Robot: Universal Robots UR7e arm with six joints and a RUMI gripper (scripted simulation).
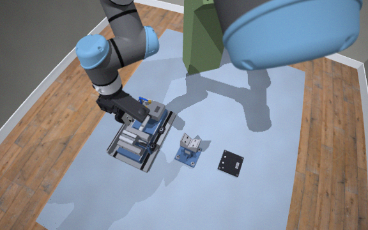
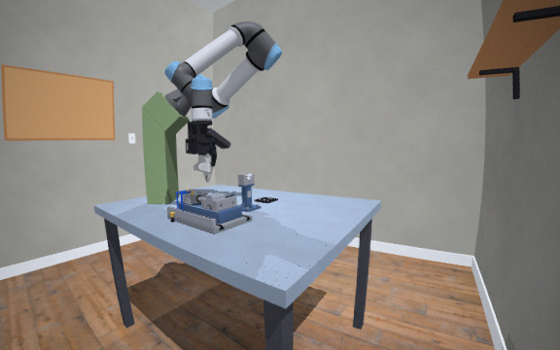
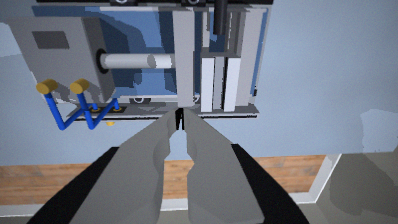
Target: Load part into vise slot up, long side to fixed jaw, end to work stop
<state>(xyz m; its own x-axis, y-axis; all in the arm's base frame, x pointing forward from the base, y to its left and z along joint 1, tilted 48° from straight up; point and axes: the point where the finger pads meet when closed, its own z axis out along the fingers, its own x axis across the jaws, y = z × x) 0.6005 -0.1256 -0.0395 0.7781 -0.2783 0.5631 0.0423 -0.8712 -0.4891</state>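
The part [image 3: 218,84] [image 1: 127,138], a pale block with a grey slot facing up, lies in the open vise [image 1: 120,153] [image 2: 212,214] between the jaws. It lies alongside the fixed jaw [image 3: 250,55]. One end of the part is near the black work stop rod [image 3: 220,17]. The moving jaw [image 3: 183,55] stands on the cylinder rod [image 3: 132,61]. My gripper [image 3: 181,109] [image 1: 127,119] [image 2: 206,176] is shut and empty. It hangs above the vise near its edge, on the moving jaw's side.
The V-block [image 1: 190,142] [image 2: 246,181] on its blue base stands right of the vise. The black infeed plate [image 1: 230,163] [image 2: 265,199] lies bare further right. The air cylinder [image 3: 55,47] has blue hoses [image 3: 75,112]. The green arm pedestal [image 1: 200,38] stands at the back.
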